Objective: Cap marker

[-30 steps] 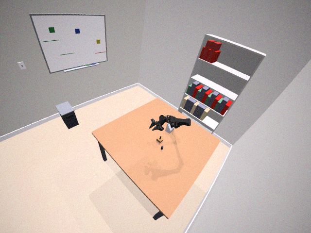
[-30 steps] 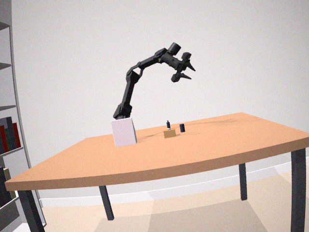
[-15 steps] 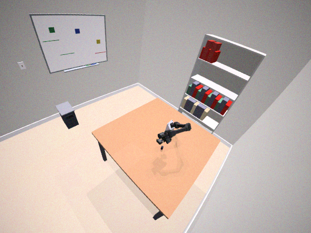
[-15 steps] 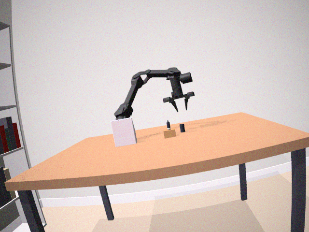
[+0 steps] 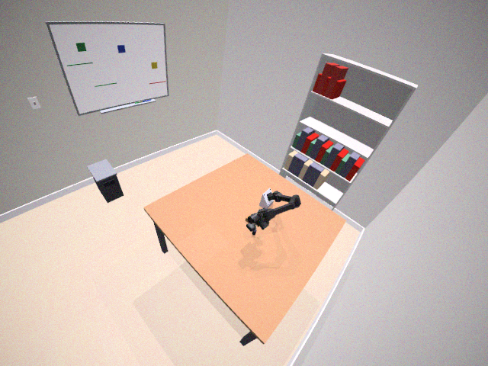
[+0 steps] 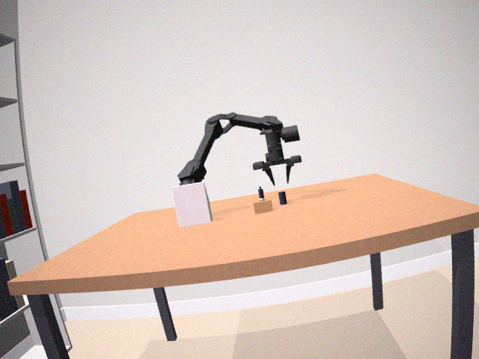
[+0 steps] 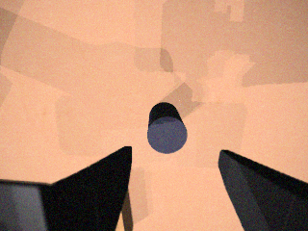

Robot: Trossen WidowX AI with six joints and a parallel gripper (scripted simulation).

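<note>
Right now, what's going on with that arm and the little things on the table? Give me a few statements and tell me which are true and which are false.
1. The gripper is open and holds nothing. True.
2. The cap already sits on the marker. False: it stands on the table, beside the holder block.
3. The marker stands upright in the holder block. True.
4. The gripper touches the cap. False: it hangs above it, apart.
5. In the wrist view, the cap shows between the two fingers. True.
</note>
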